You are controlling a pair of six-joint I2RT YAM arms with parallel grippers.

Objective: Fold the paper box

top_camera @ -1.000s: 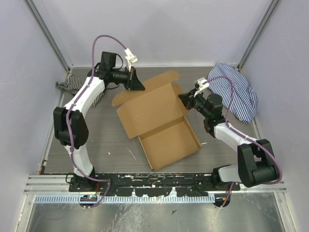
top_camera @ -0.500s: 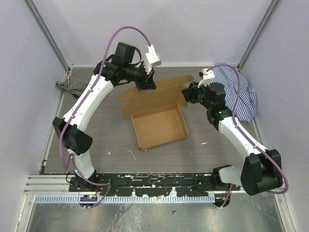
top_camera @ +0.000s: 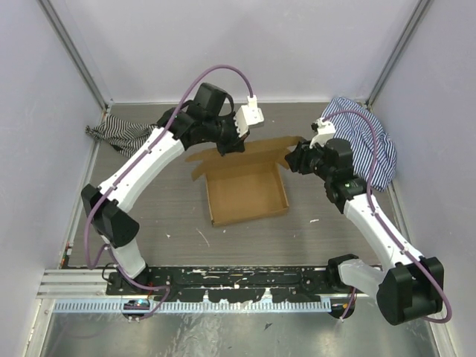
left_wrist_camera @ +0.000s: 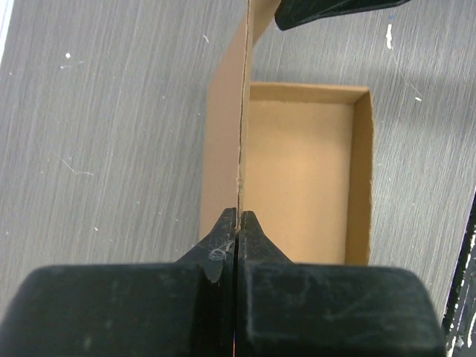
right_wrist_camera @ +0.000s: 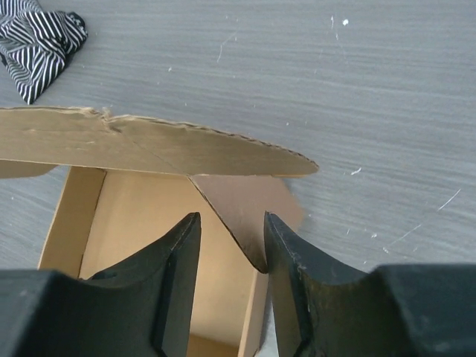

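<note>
The paper box (top_camera: 247,195) is a brown cardboard tray at the table's middle, with its lid (top_camera: 245,154) standing upright along the far wall. My left gripper (top_camera: 231,146) is shut on the lid's top edge. In the left wrist view the lid (left_wrist_camera: 242,111) runs edge-on out of the gripper (left_wrist_camera: 238,217), with the tray (left_wrist_camera: 301,178) to its right. My right gripper (top_camera: 294,159) stands open at the lid's right end. In the right wrist view the lid's side flap (right_wrist_camera: 245,204) points down between the fingers of the gripper (right_wrist_camera: 231,239), its tip close to the right finger (right_wrist_camera: 290,256).
A black-and-white striped cloth (top_camera: 119,134) lies at the back left, also visible in the right wrist view as the cloth (right_wrist_camera: 37,41). A blue striped cloth (top_camera: 368,137) is heaped at the back right, behind the right arm. Enclosure walls stand on three sides.
The left arm has swung right, lifting the lid from a backward slant to upright. The tray has slid left and turned square. The right gripper has opened and moved slightly right.
</note>
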